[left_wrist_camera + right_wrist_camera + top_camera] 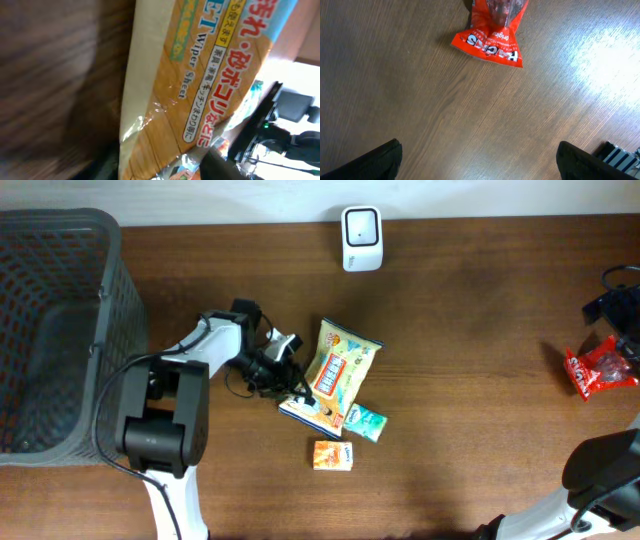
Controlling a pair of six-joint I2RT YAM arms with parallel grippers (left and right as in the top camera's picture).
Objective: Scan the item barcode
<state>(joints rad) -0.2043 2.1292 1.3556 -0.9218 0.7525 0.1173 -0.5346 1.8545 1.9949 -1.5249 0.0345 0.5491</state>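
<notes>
A yellow-orange wiper sheet pack (pixel 342 368) with Japanese print lies mid-table, and it fills the left wrist view (pixel 200 90). My left gripper (pixel 292 383) sits at the pack's lower left corner. Its dark fingers are closing around the pack's edge, not yet shut on it. The white barcode scanner (pixel 361 238) stands at the table's far edge. My right gripper (pixel 480 160) hangs open over bare wood at the far right. A red snack bag (pixel 492 35) lies just ahead of it, apart from the fingers. No barcode shows.
A dark mesh basket (pixel 110 330) fills the left side. A small green packet (pixel 366 423) and an orange box (pixel 332 456) lie just below the wiper pack. The red snack bag (pixel 600 370) is near the right edge.
</notes>
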